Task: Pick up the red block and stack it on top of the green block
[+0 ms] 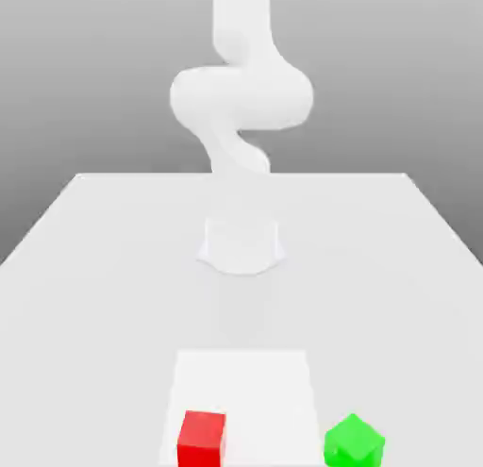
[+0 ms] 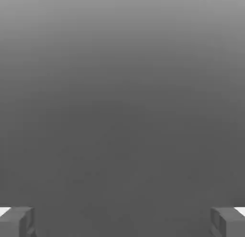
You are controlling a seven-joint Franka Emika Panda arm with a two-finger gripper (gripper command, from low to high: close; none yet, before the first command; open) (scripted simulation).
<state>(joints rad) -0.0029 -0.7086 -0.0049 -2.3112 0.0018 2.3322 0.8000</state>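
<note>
- The red block rests on the white table, nowhere near the gripper.
- The green block sits beside it, toward the exterior view's right, apart.
- The gripper's fingers are spread wide, holding nothing.
- The arm rises behind.

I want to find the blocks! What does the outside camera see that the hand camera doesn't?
The exterior view has the red block, the green block apart from it toward that view's right, the white table and the arm. The hand view has the open pincer, its two fingertips wide apart, nothing between them. Both share a plain grey background.
</note>
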